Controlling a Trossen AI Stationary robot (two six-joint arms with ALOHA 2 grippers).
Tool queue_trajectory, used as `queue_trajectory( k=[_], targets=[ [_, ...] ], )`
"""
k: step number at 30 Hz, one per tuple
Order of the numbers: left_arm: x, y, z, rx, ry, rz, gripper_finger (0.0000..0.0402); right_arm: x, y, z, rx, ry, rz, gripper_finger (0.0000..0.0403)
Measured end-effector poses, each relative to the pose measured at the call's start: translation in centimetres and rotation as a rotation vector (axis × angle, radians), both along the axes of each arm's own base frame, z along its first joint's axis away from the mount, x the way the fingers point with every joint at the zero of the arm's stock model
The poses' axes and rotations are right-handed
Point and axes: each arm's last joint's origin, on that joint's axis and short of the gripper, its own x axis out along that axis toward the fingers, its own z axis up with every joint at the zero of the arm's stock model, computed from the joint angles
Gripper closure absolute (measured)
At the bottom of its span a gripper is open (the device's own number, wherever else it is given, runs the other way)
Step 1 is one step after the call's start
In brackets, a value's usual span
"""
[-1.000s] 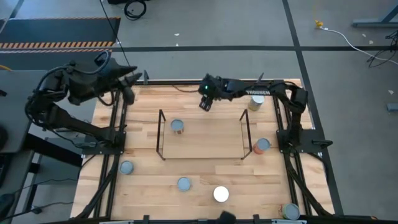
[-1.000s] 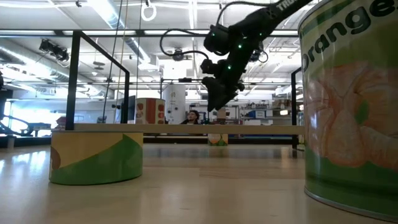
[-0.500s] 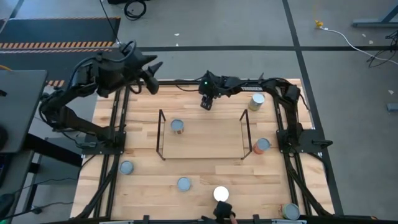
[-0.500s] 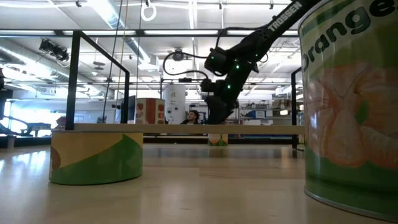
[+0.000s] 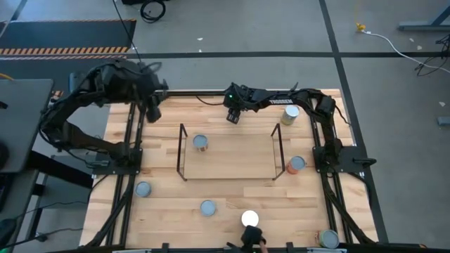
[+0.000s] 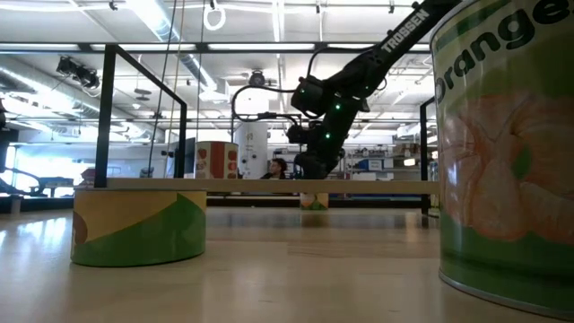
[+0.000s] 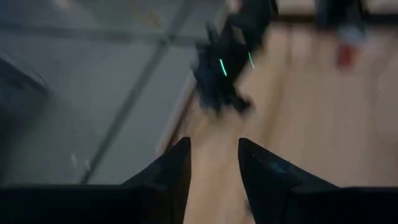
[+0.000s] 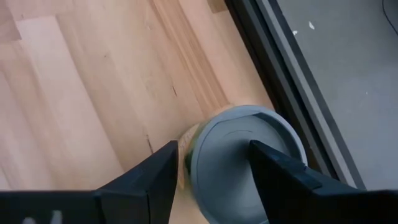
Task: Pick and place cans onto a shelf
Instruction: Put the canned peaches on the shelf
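Observation:
My right gripper (image 5: 234, 114) is open at the table's far edge, just above a grey-topped can (image 8: 245, 155) that stands on the wood. The can shows past the fingertips in the right wrist view (image 8: 213, 146) and below the gripper (image 6: 312, 170) in the low view (image 6: 314, 201). My left gripper (image 5: 153, 110) is open and empty over the table's far left corner (image 7: 213, 143). The black wire shelf (image 5: 181, 151) stands mid-table with one can (image 5: 201, 143) inside. Other cans stand at the far right (image 5: 290, 114), right (image 5: 296, 164) and near side (image 5: 208, 207).
A white-topped can (image 5: 249, 218), a can at the near left (image 5: 143, 189) and one at the near right corner (image 5: 328, 239) stand on the wood. The black table frame (image 5: 320, 151) runs along both sides. Two cans (image 6: 139, 224) (image 6: 507, 152) stand close to the low camera.
My right gripper has come down toward the can at the far edge, staying open. My left arm has swung toward the right over the far left corner and then back, with its gripper now slanting down.

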Motion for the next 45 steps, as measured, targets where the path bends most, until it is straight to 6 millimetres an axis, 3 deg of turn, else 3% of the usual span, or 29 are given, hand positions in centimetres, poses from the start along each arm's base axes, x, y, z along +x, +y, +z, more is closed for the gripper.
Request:
queue_trajectory(
  k=[5, 16, 23, 29, 35, 41, 45],
  targets=[
    [-1.8, 0.1, -1.7, -0.089, 0.232, 0.006, 0.0265, 0.3, 0.0, -0.1, -0.010, -0.016, 0.009, 0.0226],
    [-2.9, 1.9, -1.6, -0.076, 0.249, 0.096, 0.0265, 0.5, 0.6, -0.2, -0.014, -0.004, 0.017, 0.0298],
    [-3.5, 2.7, -1.5, 0.041, 0.324, 0.173, 0.0265, 0.4, 2.7, 1.0, 0.002, 0.007, -0.062, 0.0387],
    [-3.6, 2.8, -1.4, 0.082, 0.346, 0.217, 0.0265, 0.3, 7.8, 6.4, 0.010, -0.098, 0.003, 0.0388],
    [-3.5, 2.8, -1.4, 0.058, 0.325, 0.212, 0.0265, 0.2, 14.9, 11.6, 0.052, -0.241, 0.320, 0.0391],
    [-3.6, 2.2, -1.3, -0.039, 0.238, 0.126, 0.0265, 0.6, 22.0, 12.2, 0.074, -0.248, 0.553, 0.0386],
    [-3.7, 2.0, -1.2, -0.059, 0.220, 0.111, 0.0265, 2.3, 26.0, 11.9, 0.097, -0.253, 0.648, 0.0387]
  ],
)
